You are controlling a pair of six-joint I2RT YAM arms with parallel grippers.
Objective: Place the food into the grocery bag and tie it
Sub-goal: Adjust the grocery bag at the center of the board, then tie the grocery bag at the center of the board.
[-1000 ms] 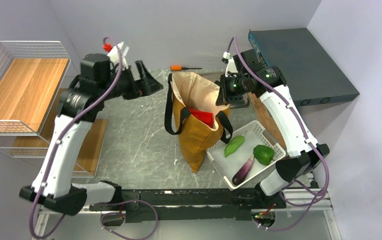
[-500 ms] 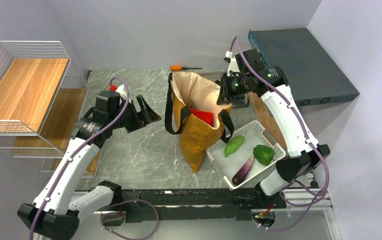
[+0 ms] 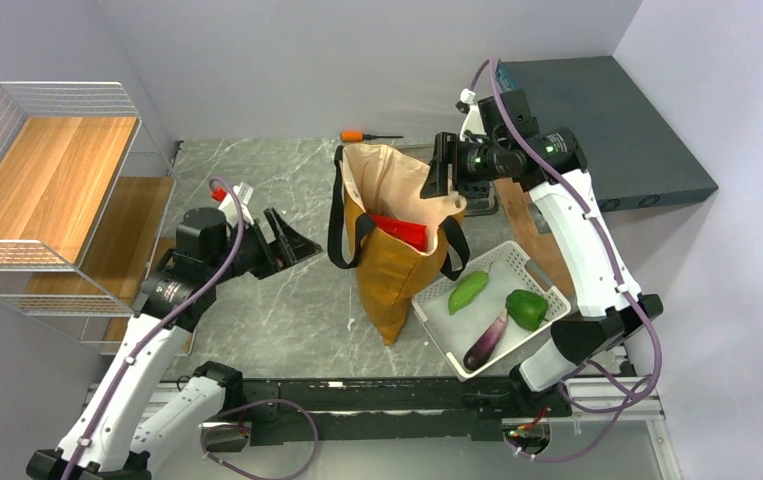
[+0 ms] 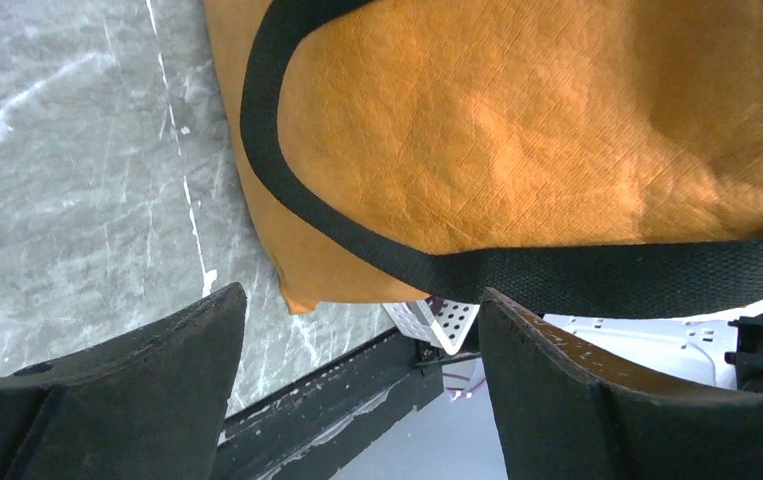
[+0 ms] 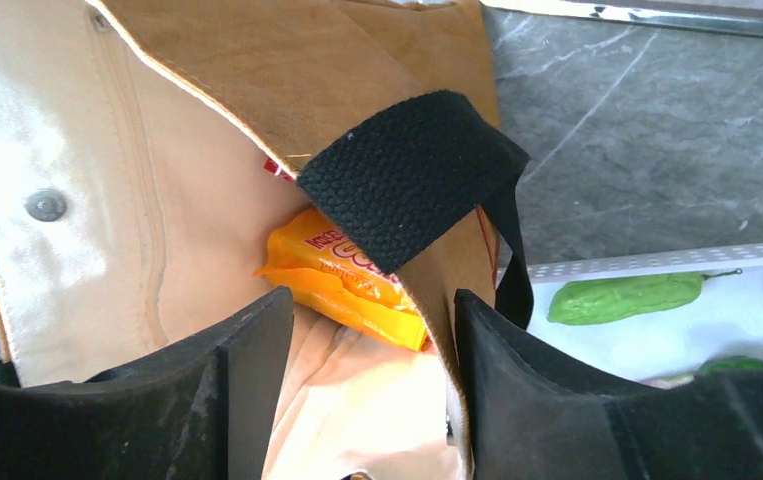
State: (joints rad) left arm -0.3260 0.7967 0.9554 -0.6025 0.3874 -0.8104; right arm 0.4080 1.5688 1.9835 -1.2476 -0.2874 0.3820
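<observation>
My right pincer [image 3: 441, 175] hangs half-open over the grocery bag [image 3: 392, 275] rim, yellow snack packet [image 5: 342, 280] inside, left pincer [image 3: 297, 243] wide, empty above counter [image 3: 257, 310].

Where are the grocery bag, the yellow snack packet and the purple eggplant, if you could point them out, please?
grocery bag [image 3: 394, 280], top external view, on its ochre outer side.
yellow snack packet [image 5: 342, 285], right wrist view, on its printed face.
purple eggplant [image 3: 485, 341], top external view, on the middle of its body.

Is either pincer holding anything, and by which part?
Nothing is held. Both the left pincer and right pincer stand open; the rim of the bag lies loose between the right one's fingers.
</observation>
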